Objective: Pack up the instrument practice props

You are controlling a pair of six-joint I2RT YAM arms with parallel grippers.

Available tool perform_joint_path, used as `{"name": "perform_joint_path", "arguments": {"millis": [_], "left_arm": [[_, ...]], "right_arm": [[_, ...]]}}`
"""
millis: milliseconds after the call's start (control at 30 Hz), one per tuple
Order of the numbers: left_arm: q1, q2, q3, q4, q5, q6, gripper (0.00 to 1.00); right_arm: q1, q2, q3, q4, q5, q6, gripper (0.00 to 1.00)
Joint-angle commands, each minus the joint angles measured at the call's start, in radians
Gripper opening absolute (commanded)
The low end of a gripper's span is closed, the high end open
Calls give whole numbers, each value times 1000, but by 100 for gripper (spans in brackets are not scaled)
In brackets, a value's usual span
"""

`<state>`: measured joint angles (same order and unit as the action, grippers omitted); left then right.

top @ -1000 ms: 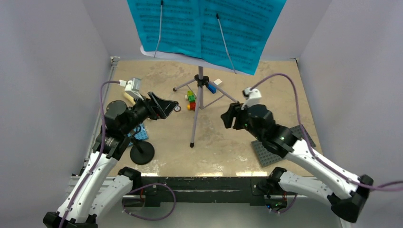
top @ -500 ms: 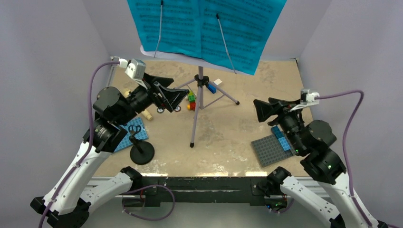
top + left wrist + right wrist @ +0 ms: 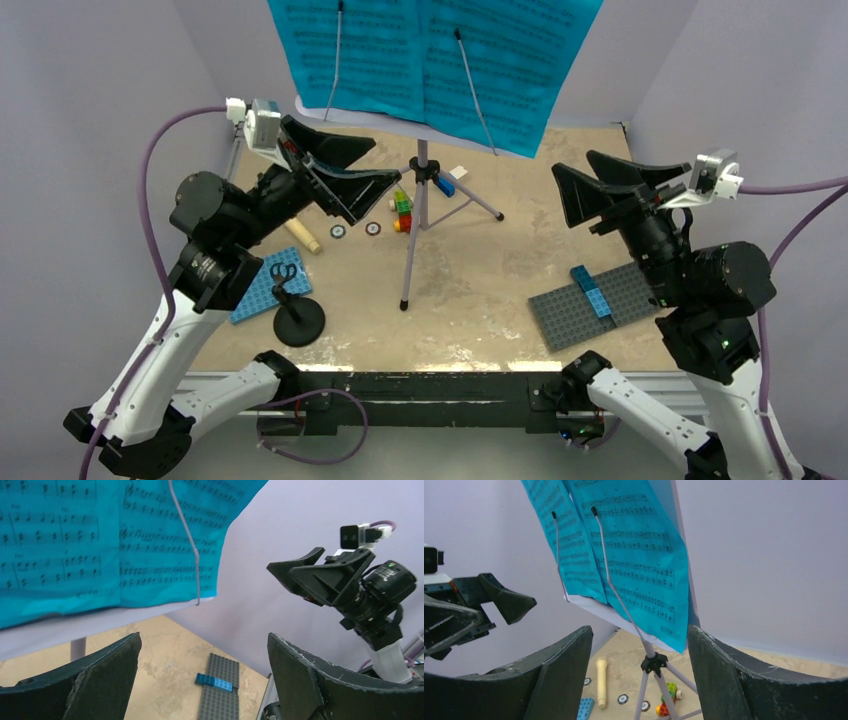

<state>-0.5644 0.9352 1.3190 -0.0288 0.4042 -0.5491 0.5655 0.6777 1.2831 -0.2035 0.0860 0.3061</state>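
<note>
The left gripper (image 3: 380, 163) and right gripper (image 3: 572, 166) are hovering spread wide and empty on either side of the music stand (image 3: 419, 215), which is standing mid-table carrying the pages (image 3: 430, 60), while the microphone (image 3: 301, 237) and mic stand (image 3: 298, 321) are sitting loose at the left, so packing is looking barely begun.

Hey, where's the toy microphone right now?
In the top view, the cream toy microphone lies flat on the left, just beyond the blue baseplate, left of the music stand's tripod.
</note>
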Motion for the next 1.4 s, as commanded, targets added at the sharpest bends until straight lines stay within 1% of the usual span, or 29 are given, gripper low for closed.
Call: {"name": "perform_joint_path", "arguments": {"millis": [0, 133, 233, 300, 400, 533, 633, 867, 1033, 1200, 1367], "left_arm": [[-5, 52, 101, 32, 52, -72, 100], [-5, 106, 157, 31, 69, -103, 99], [-12, 153, 215, -43, 71, -113, 98], [-26, 186, 274, -100, 54, -99, 98], [-55, 217, 322, -138, 14, -69, 98], [-73, 250, 354, -119, 17, -71, 98], [-93, 290, 396, -131, 14, -64, 96], [-142, 398, 519, -211, -51, -23, 85], [-165, 440, 567, -239, -110, 7, 82], [-169, 464, 591, -237, -127, 11, 80], [-171, 485, 613, -237, -137, 17, 79]], "right_arm": [[-91, 62, 53, 42, -172, -17, 73], [-199, 90, 22, 89, -277, 6, 72], [-299, 101, -16, 130, -363, 95, 71], [-331, 103, -37, 168, -403, 131, 71], [-346, 134, -32, 178, -449, 159, 70], [-358, 153, -38, 225, -475, 186, 65], [-360, 166, -34, 243, -465, 188, 64], [-362, 203, -2, 251, -408, 179, 56], [-362, 225, 25, 253, -409, 176, 50], [-362, 259, 61, 235, -398, 168, 46], [-362, 275, 67, 241, -404, 165, 37]]}}
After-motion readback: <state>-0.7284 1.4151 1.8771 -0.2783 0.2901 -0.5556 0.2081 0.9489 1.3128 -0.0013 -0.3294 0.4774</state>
